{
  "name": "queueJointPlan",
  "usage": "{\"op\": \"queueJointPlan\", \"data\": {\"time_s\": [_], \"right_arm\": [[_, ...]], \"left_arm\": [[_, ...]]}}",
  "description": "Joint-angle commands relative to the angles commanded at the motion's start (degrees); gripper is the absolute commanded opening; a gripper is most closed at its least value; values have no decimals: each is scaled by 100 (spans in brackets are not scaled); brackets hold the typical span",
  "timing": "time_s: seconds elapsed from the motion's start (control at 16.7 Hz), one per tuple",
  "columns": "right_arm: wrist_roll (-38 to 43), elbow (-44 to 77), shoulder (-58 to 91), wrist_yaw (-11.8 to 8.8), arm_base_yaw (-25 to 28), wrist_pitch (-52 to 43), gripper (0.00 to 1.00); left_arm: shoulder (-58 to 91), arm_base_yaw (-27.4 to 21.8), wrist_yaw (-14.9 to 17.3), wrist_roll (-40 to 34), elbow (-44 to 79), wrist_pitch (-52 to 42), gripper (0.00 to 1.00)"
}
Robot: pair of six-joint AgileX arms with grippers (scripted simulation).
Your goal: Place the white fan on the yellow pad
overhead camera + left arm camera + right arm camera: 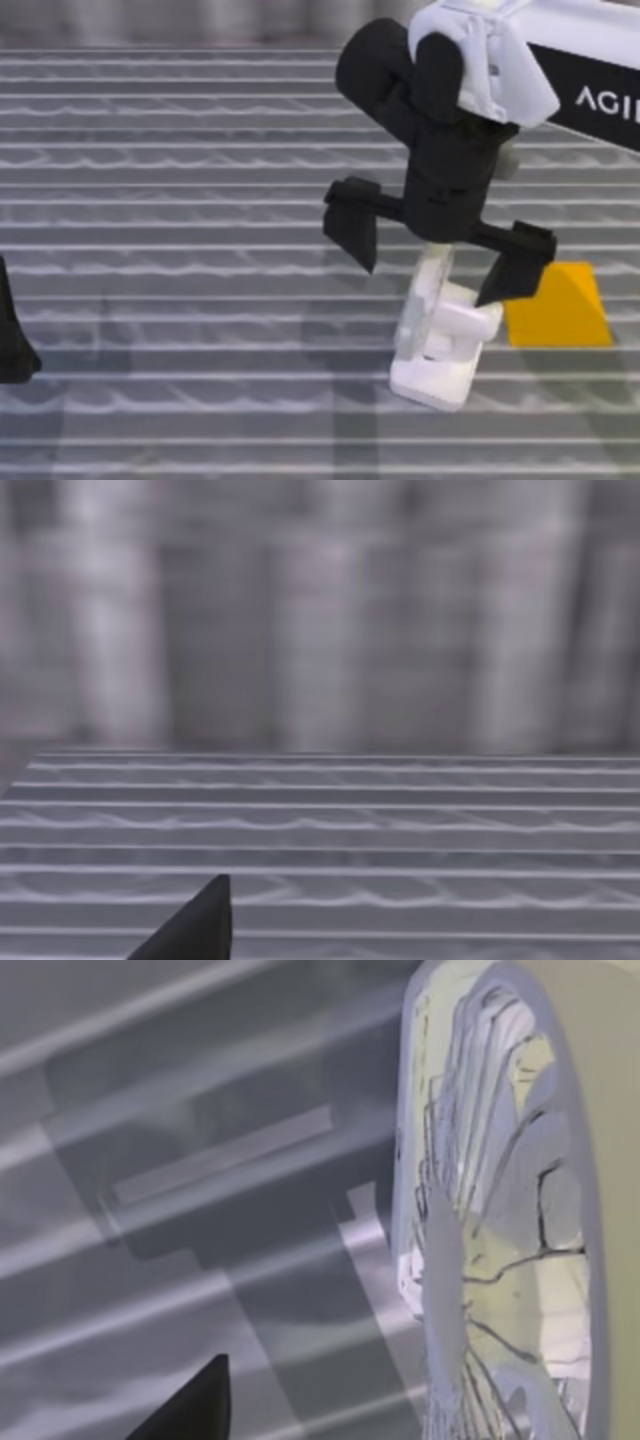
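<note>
Grey ribbed tabletop (180,300) carries the white fan (440,335) right of centre, standing directly beneath my right claw (440,262), whose spread, empty fingers straddle its upright head, the yellow pad (560,308) just right, left claw (12,340) parked far left.

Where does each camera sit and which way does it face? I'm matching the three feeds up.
Top view: above the table, looking down at the white fan, the yellow pad and the open right hand; the parked left hand is at the left edge.
Left wrist view: on the left arm, facing the striped table; one finger shows.
Right wrist view: on the right arm, close to the fan's cage; one finger shows.
Shared: top and right wrist views show the fan.
</note>
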Motion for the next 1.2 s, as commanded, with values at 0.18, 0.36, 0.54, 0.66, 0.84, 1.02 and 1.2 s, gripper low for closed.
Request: {"op": "queueJointPlan", "data": {"time_s": [0.18, 0.36, 0.54, 0.66, 0.84, 1.02, 1.2], "right_arm": [[0, 0, 0, 0, 0, 0, 77], [0, 0, 0, 0, 0, 0, 55], [0, 0, 0, 0, 0, 0, 32], [0, 0, 0, 0, 0, 0, 17], [0, 0, 0, 0, 0, 0, 0], [0, 0, 0, 0, 0, 0, 0], [0, 0, 0, 0, 0, 0, 0]], "left_arm": [[0, 0, 0, 0, 0, 0, 100], [0, 0, 0, 0, 0, 0, 100], [0, 0, 0, 0, 0, 0, 100], [0, 0, 0, 0, 0, 0, 100], [0, 0, 0, 0, 0, 0, 100], [0, 0, 0, 0, 0, 0, 100], [0, 0, 0, 0, 0, 0, 100]]}}
